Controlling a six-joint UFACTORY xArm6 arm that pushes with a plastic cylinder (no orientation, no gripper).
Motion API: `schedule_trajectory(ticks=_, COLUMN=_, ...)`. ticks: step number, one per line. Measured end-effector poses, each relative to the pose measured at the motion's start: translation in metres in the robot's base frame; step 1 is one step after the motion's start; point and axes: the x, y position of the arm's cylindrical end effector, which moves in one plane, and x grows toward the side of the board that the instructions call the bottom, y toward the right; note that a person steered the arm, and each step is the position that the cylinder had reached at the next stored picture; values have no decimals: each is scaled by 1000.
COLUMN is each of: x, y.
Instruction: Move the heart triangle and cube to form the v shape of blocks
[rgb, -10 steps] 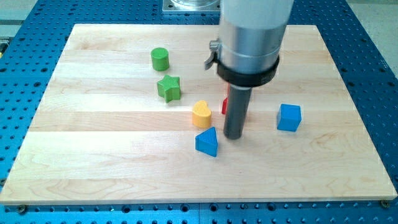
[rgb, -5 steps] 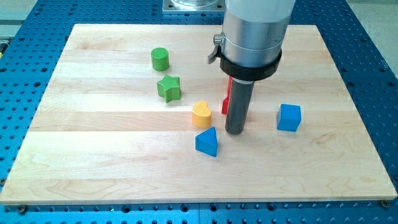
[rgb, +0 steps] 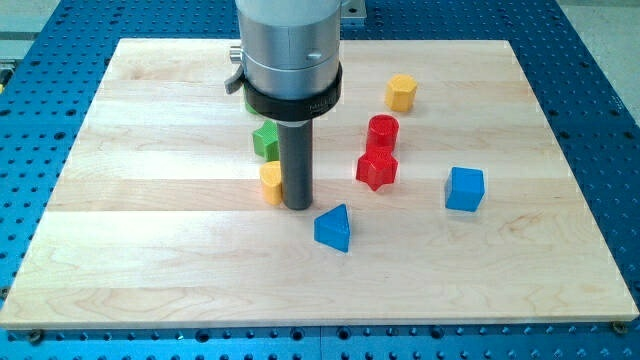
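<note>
My tip (rgb: 297, 206) rests on the board just right of the yellow heart (rgb: 271, 183), touching or nearly touching it. The rod hides part of the heart. The blue triangle (rgb: 333, 228) lies a little below and right of the tip. The blue cube (rgb: 465, 188) sits at the view's right. A green star (rgb: 264, 141) is just above the heart, partly hidden by the rod. A green cylinder (rgb: 249, 103) behind the arm shows only as a sliver.
A red cylinder (rgb: 382, 131) and a red star (rgb: 377, 169) stand right of the rod. A yellow hexagon (rgb: 401, 92) sits near the view's top right. The wooden board (rgb: 150, 260) lies on a blue perforated table.
The rod has moved left across the board. The yellow heart has shifted left, now close under the green star. The red blocks and yellow hexagon are uncovered.
</note>
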Motion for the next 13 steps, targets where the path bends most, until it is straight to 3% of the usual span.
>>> schedule_trajectory(ticks=2, x=3, y=44)
schedule_trajectory(ticks=3, x=28, y=91)
schedule_trajectory(ticks=4, x=60, y=154)
schedule_trajectory(ticks=5, x=45, y=235)
schedule_trajectory(ticks=6, x=10, y=236)
schedule_trajectory(ticks=13, x=-10, y=169)
